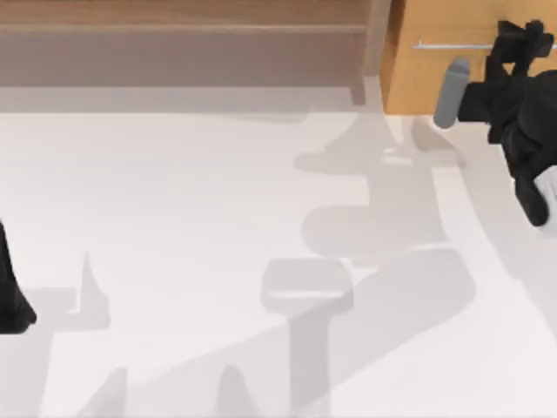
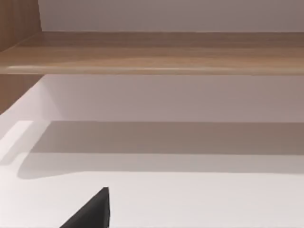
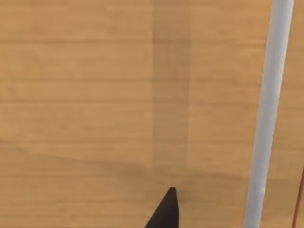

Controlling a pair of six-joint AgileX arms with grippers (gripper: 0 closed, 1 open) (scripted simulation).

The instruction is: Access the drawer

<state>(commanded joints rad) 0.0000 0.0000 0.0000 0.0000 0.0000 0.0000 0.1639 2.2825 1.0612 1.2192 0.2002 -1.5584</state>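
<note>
The drawer [image 1: 416, 78] is at the table's far right, a light orange-tan wooden front with a thin silver bar handle [image 1: 452, 45]. My right gripper [image 1: 522, 39] is up against that front, at the right end of the handle. In the right wrist view the wooden front [image 3: 95, 95] is very close and the handle [image 3: 268, 114] runs past beside the gripper. The drawer front looks flush with its cabinet. My left arm [image 1: 13, 300] is parked at the table's left edge.
A duller brown open shelf unit [image 1: 183, 43] spans the back left, and its board [image 2: 152, 52] faces the left wrist camera. The white tabletop [image 1: 218, 218] carries only shadows of the arms.
</note>
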